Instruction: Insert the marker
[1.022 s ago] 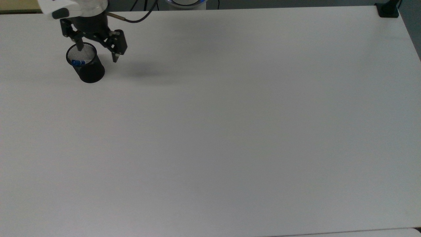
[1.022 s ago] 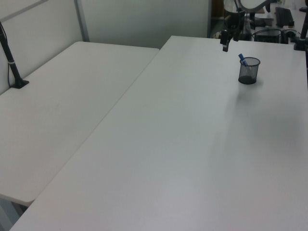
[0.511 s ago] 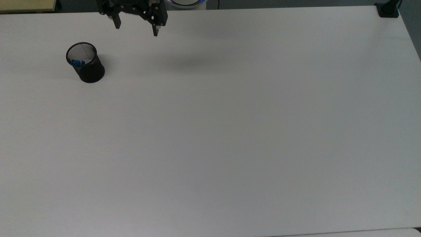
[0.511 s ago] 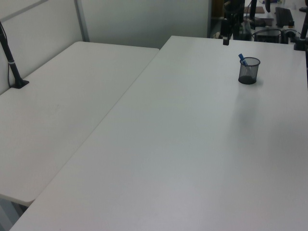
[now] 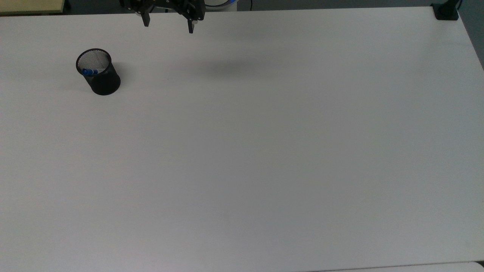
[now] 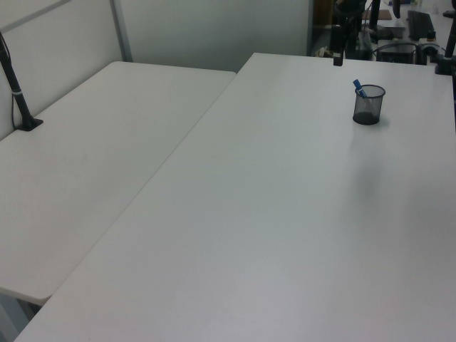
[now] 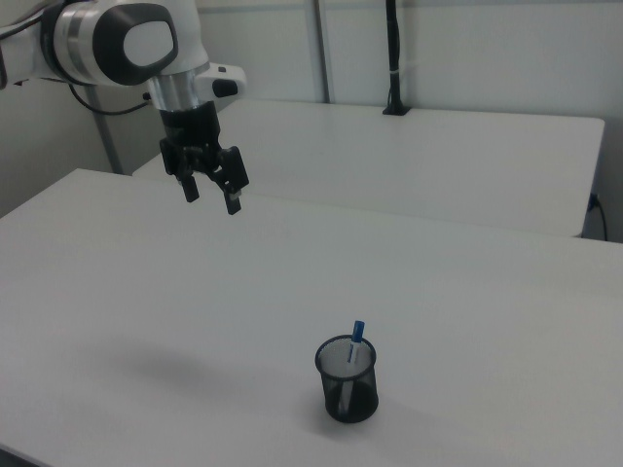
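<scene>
The marker (image 7: 356,336) stands inside the black mesh cup (image 7: 347,380), leaning against the rim with its blue end projecting just above the top edge; in the top view the cup (image 5: 98,71) sits toward the far left of the white bench (image 5: 264,151). The end effector (image 7: 210,196) hangs in the air with its two fingers spread apart and nothing between them, well apart from the cup and raised above the bench surface; in the top view it (image 5: 168,25) lies at the bench's far edge, to the right of the cup. Judged from this arrangement, insertion is complete and the step in hand is withdrawal after release. The next move calls for no further contact: keep the end effector away from the cup, because the light mesh cup could tip if brushed.
</scene>
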Controlling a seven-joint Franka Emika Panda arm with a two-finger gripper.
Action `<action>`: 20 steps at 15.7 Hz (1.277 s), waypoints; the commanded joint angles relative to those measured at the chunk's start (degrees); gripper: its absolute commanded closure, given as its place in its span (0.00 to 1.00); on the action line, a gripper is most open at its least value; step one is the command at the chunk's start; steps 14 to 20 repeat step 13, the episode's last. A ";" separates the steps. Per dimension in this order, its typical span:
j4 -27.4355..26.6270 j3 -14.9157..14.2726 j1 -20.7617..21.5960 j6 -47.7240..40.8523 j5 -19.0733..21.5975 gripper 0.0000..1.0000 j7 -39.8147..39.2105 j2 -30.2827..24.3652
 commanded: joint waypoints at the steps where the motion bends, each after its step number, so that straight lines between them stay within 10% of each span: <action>1: -0.35 -1.84 1.43 -1.03 0.99 0.00 -1.82 -0.49; 20: -0.26 -1.84 0.90 -1.30 0.99 0.00 -0.94 -0.58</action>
